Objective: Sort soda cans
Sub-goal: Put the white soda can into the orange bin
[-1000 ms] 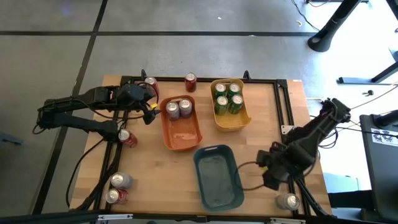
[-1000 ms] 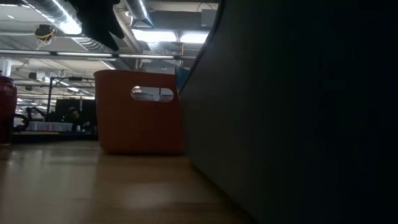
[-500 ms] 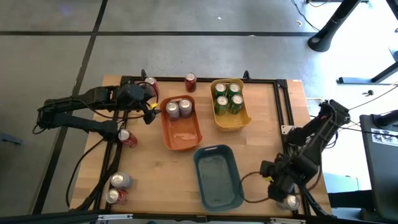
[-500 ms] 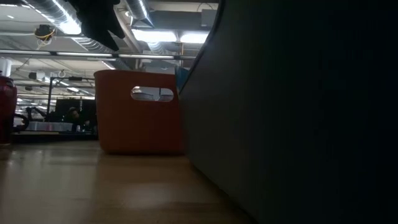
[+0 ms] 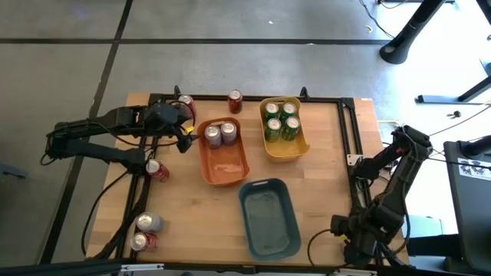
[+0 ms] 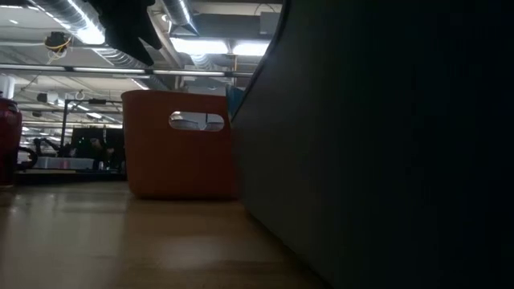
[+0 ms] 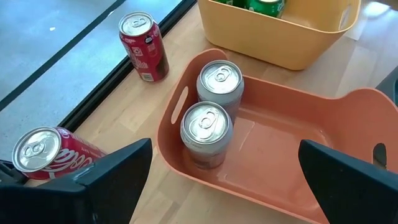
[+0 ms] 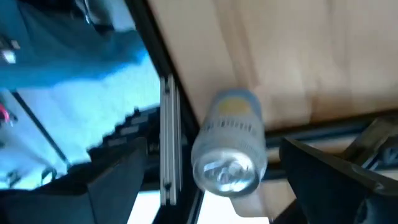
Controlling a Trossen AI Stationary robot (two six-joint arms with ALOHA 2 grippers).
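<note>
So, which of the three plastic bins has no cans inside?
The blue-grey plastic bin, nearest the table's front edge, is empty. The orange plastic bin holds two silver-grey cans, and the yellow plastic bin holds four green cans.

An orange bin is sitting mid-table, with a yellow bin on its right. A blue-grey bin is lying nearer the front edge.

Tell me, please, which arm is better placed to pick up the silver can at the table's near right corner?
The right. Its open gripper hangs over that silver can, fingers on either side. The left gripper waits, open, at the orange bin across the table.
</note>
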